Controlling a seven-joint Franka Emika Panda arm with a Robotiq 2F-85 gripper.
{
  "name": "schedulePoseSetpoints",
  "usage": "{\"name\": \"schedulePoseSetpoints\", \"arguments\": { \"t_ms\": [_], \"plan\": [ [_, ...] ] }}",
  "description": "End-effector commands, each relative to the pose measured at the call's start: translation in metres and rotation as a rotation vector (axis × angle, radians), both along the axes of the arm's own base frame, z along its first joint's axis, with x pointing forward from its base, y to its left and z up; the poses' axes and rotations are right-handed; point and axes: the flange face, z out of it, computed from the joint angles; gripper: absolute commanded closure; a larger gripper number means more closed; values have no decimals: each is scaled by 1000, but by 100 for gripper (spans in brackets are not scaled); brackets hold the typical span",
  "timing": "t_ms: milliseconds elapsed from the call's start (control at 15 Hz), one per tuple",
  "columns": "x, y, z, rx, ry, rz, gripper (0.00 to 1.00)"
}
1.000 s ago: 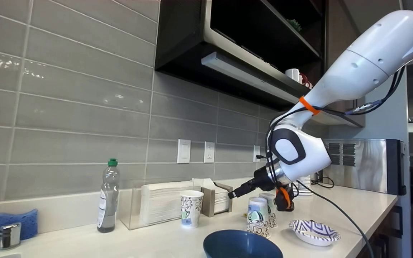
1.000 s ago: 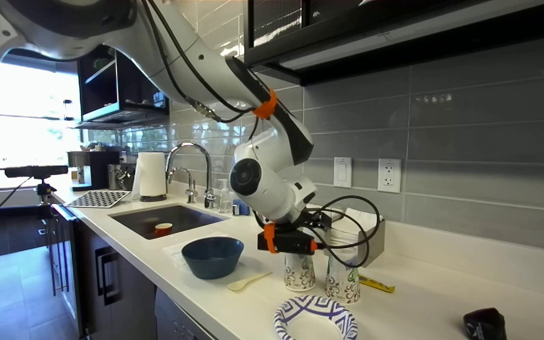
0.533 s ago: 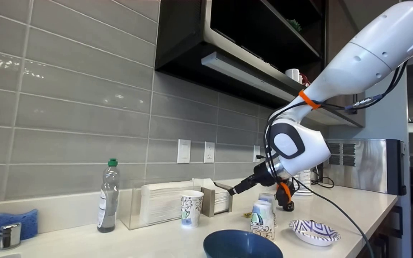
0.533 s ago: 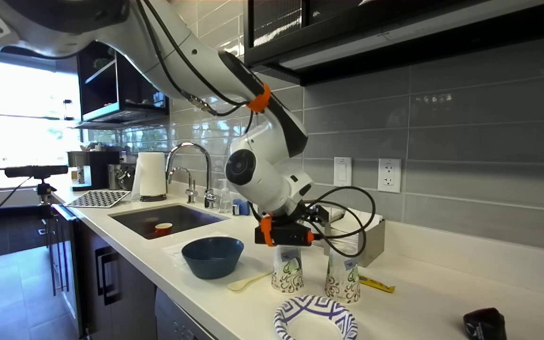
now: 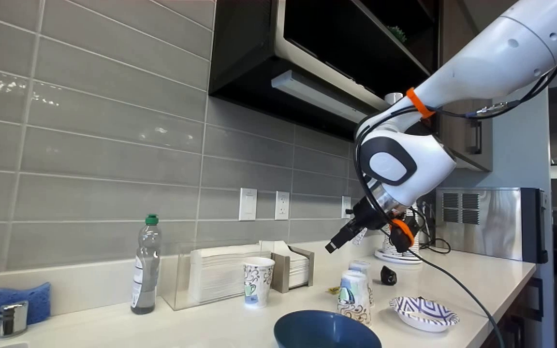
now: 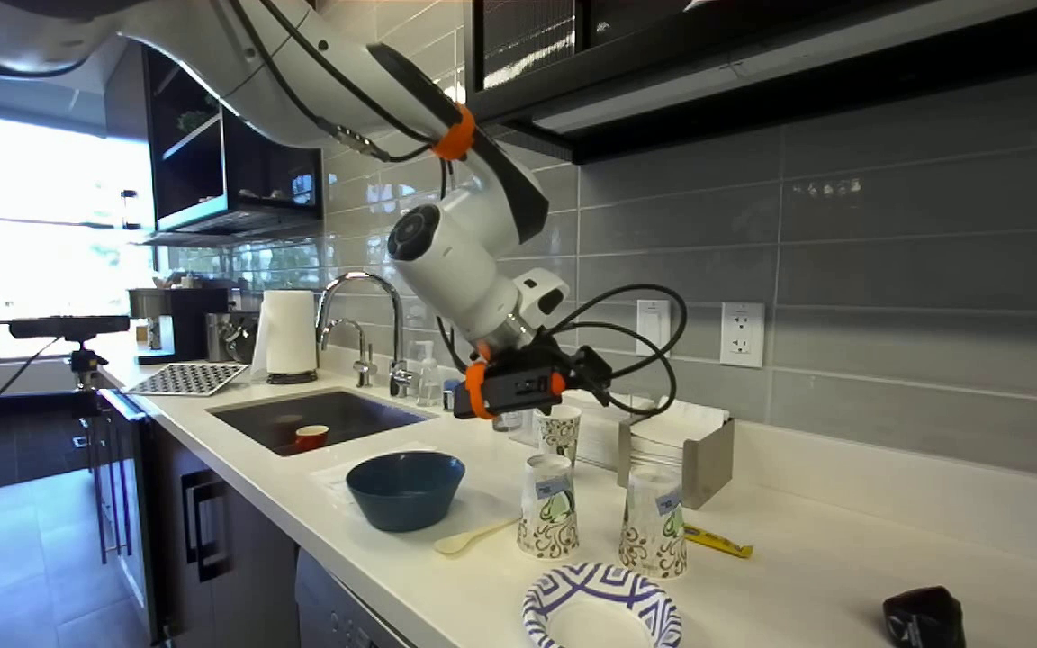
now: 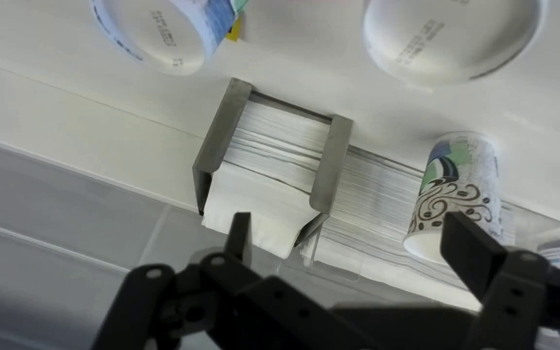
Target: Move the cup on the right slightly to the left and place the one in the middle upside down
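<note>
Three patterned paper cups stand on the counter. One is upright by the napkins and shows in both exterior views (image 5: 258, 285) (image 6: 559, 432) and in the wrist view (image 7: 457, 184). A second cup (image 5: 354, 297) (image 6: 548, 513) stands upside down near the bowl; its base shows in the wrist view (image 7: 450, 39). A third cup (image 6: 653, 531) is also upside down, beside the yellow packet; it is partly hidden in an exterior view (image 5: 368, 275) and its base shows in the wrist view (image 7: 158, 34). My gripper (image 7: 348, 221) is open and empty, above the cups (image 5: 330, 247).
A blue bowl (image 5: 327, 333) (image 6: 404, 490), a spoon (image 6: 475, 536) and a patterned plate (image 6: 541, 612) (image 5: 423, 314) lie near the cups. A metal napkin holder (image 7: 334, 160) (image 6: 707, 459) stands at the wall. The yellow packet (image 6: 716, 540) and a black object (image 6: 924, 616) lie farther along.
The upside-down cup near the bowl shifted a little toward the bowl side between the earlier frames, then stayed. My gripper has risen and drawn away from the cups, tilting more downward.
</note>
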Motion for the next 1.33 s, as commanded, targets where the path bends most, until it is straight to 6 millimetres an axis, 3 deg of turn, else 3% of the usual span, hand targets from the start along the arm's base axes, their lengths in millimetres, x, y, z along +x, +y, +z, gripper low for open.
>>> {"name": "schedulePoseSetpoints", "arguments": {
  "t_ms": [0,133,200,533,800,1267],
  "plan": [
    [-27,34,-21,-2,116,4,0],
    [-37,52,-33,19,173,14,0],
    [-38,58,-30,18,192,15,0],
    [-29,53,11,-60,181,14,0],
    [-23,58,18,-48,210,-7,0],
    [-20,41,57,-43,244,-84,0]
  ]
}}
